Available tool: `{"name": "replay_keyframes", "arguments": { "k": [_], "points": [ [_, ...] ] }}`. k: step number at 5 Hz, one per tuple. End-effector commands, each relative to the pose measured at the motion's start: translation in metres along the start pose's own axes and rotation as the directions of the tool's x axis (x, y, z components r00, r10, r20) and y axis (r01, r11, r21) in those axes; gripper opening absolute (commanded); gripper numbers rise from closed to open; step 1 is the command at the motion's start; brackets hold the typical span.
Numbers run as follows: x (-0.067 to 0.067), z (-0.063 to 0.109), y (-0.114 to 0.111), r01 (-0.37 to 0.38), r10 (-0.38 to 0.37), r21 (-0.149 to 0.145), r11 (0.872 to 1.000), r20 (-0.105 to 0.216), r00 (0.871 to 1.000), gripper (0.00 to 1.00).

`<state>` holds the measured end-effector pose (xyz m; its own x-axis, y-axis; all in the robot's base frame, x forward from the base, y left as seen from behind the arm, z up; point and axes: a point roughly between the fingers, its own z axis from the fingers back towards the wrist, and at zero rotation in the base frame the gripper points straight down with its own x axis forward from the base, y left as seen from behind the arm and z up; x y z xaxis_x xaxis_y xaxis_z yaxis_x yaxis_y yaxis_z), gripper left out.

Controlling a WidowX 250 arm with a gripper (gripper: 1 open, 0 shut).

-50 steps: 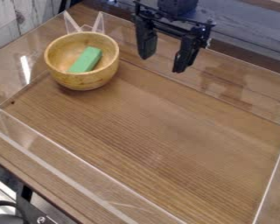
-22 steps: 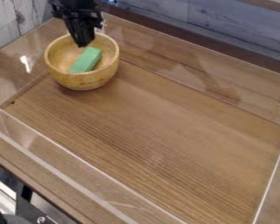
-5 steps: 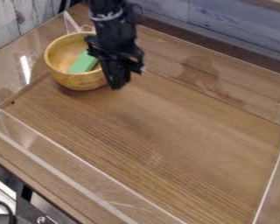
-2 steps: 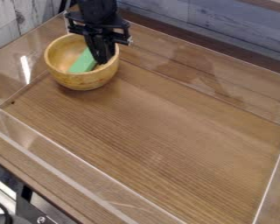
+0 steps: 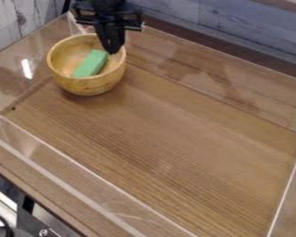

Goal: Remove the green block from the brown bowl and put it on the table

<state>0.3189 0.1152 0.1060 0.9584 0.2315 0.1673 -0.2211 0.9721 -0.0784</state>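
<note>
Black gripper (image 5: 112, 44) now farther back than we saw it a second ago, fingers pinched together empty, green block (image 5: 92, 63) lying flat inside brown bowl (image 5: 64, 81), far left.

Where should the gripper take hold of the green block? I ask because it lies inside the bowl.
Probably across the two long sides of the green block, near its middle, coming from straight above. It is a narrow flat bar lying aslant in the bowl, whose thick rim blocks any sideways approach. The gripper, shut, hangs at the bowl's far rim and would need to open first.
</note>
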Motion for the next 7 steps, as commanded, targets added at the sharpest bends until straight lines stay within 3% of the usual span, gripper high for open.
{"name": "replay_keyframes", "arguments": {
  "k": [1,4,5,6,7],
  "points": [
    [0.025,0.019,0.008,0.006,-0.006,-0.002,1.000,0.059,0.998,0.00],
    [0.065,0.019,0.017,0.035,-0.033,-0.027,0.999,0.065,0.997,0.00],
    [0.067,0.021,0.030,0.023,-0.022,-0.013,1.000,0.056,0.998,1.00],
    [0.068,0.022,0.042,0.005,-0.005,0.003,1.000,0.045,0.999,1.00],
    [0.069,0.013,0.054,-0.027,0.026,0.020,0.999,0.034,0.999,1.00]
  ]
}}
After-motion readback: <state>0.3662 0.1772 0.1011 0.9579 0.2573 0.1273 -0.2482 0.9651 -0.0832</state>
